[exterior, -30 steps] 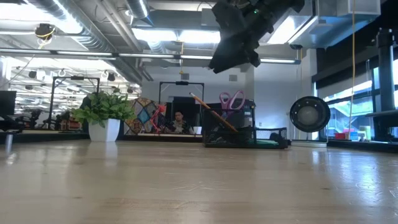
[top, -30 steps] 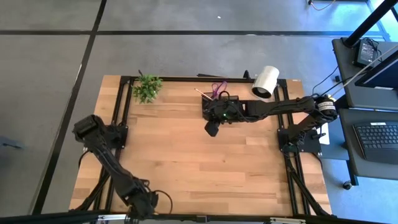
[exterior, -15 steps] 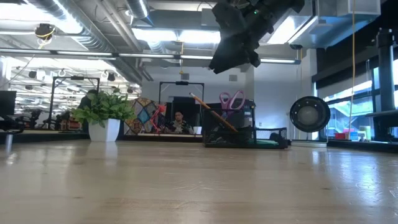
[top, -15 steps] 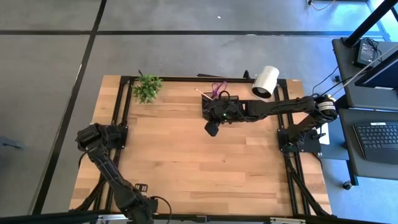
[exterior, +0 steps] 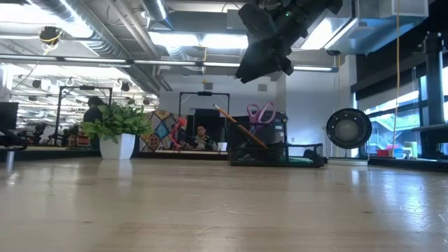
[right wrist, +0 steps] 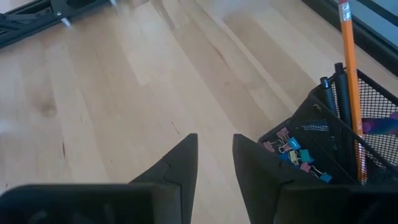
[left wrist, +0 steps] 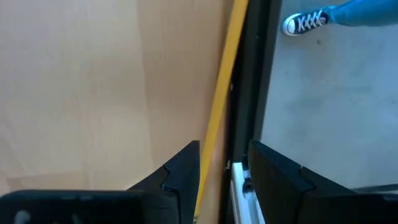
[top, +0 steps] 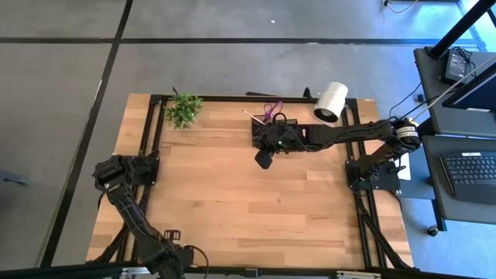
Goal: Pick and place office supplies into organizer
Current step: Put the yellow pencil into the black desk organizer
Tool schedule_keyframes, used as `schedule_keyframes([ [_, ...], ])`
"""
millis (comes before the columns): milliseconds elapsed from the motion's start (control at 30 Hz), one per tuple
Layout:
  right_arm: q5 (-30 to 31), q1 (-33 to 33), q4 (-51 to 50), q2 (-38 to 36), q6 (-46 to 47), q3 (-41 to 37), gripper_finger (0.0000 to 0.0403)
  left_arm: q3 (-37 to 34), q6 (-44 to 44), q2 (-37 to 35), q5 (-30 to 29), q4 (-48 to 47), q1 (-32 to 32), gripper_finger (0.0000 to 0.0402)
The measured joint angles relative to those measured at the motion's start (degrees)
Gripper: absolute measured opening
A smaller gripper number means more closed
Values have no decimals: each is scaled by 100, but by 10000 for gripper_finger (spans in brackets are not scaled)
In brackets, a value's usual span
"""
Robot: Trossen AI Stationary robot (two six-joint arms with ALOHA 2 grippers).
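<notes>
The black mesh organizer (right wrist: 323, 146) stands at the table's far middle, showing again in the low view (exterior: 257, 148). In it are purple-handled scissors (exterior: 260, 112), an orange pencil (right wrist: 348, 81), black pens (right wrist: 333, 93) and small coloured clips (right wrist: 292, 155). My right gripper (top: 265, 160) hangs open, high above the table just on the near side of the organizer (top: 273, 124), with nothing between its fingers (right wrist: 186, 155). My left gripper (left wrist: 224, 149) is open over the table's near left edge (top: 165, 262), pointing down, and holds nothing.
A small potted plant (top: 184, 108) stands at the far left, and a white cylinder (top: 331, 101) lies at the far right. A yellow pencil and a black frame rail (left wrist: 249, 74) run below my left gripper. A person's shoe (left wrist: 303, 22) shows on the floor beyond.
My left gripper has gone toward the table's near left edge, sunk a little and rolled about its own line. Its fingers have kept the same gap.
</notes>
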Motion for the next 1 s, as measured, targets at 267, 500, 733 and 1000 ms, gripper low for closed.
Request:
schedule_keyframes([
  [267,-1,0,1,0,0,0,106,-2,4,102,64,11,-3,130],
  [500,-3,-2,1,0,-122,0,106,-2,0,416,149,42,-26,129],
  [733,-5,-3,1,0,-129,0,106,32,11,654,188,-178,-20,113],
  [1000,73,-11,19,0,-149,0,106,28,605,710,153,-309,75,62],
])
